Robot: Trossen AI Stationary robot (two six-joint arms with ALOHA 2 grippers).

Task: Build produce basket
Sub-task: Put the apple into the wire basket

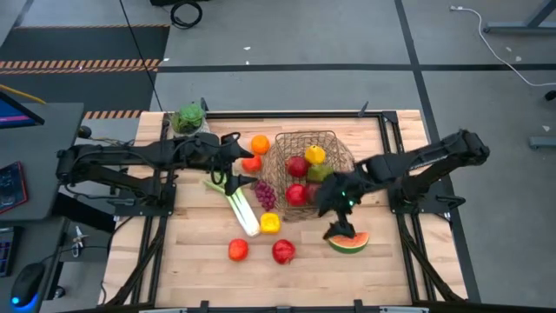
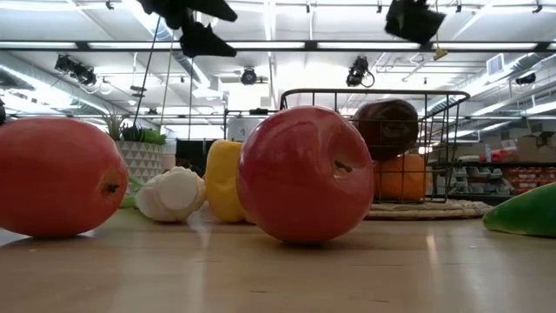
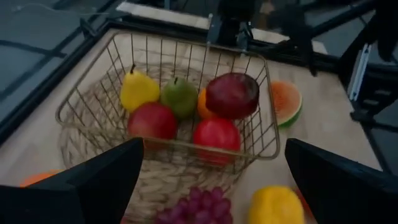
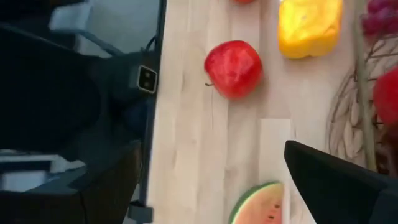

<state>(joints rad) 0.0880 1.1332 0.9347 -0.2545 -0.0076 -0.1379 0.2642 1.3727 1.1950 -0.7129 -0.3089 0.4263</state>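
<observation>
Just beside right gripper (image 1: 339, 228) — watermelon slice (image 1: 348, 243)

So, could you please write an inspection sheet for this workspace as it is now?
Surface: wooden table, no spill seen.
Job's things: basket on a woven mat, holding a yellow pear, green pear and red apples. Outside it: orange, grapes, leek, pepper, two apples, watermelon.
Clutter: potted plant at a far corner.
Tools: left tool open beside the basket; right tool open above the watermelon; both empty.
Cables: white cable on the floor.
Surroundings: monitor to the left; no person seen.
</observation>
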